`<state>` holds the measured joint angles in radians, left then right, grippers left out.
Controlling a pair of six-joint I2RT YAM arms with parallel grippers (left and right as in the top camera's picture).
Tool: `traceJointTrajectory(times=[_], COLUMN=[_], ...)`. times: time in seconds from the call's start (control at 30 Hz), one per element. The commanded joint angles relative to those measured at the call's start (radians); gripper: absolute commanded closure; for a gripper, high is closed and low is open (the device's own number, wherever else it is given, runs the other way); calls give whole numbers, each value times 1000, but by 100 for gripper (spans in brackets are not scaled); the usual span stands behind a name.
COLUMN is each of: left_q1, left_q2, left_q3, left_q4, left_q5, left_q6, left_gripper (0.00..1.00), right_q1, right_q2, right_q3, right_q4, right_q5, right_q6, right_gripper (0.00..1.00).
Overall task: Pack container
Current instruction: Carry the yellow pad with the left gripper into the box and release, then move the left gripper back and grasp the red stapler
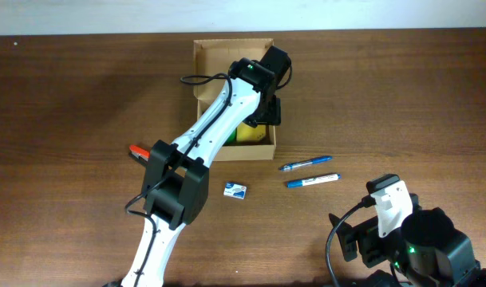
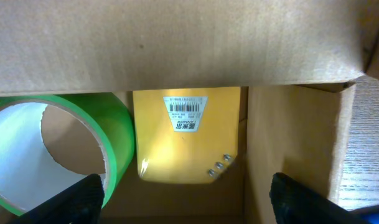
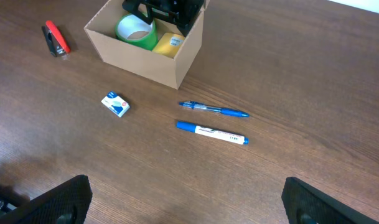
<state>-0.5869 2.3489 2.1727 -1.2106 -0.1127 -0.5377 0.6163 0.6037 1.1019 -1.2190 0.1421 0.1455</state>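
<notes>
The tan cardboard box stands at the back middle of the table; it also shows in the right wrist view. My left gripper is open and empty inside the box, over a green tape roll and a yellow block with a barcode label. Both also show in the right wrist view, the roll and the block. My right gripper is open and empty above bare table at the front right.
On the table in front of the box lie a blue pen, a blue-and-white marker and a small blue-and-white packet. A red-and-black item lies left of the box.
</notes>
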Motion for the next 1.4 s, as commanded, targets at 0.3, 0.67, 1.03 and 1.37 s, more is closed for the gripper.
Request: traceJointTrajectory(times=[0.3,0.67,1.03,1.37], left_q1=[5,25,217,282], left_q2=[-6,-272,-463,-467], left_q3=[19,89,89,89], left_q4=[-32,-76,-290,-394], left_q5=[-6,-87,-88,-94], left_q6=[17,96,86,31], left_gripper=[13,0,1,0], right_q1=[5,5,5,5], right_q2=[-8,-8,-8,-8], right_q3=[-8,-8,-8,-8], right_q4=[3,3,3,3], right_q5=[20,20,20,20], right_q6=[-7,-7,-7,-7], right_gripper=[1,1,1,1])
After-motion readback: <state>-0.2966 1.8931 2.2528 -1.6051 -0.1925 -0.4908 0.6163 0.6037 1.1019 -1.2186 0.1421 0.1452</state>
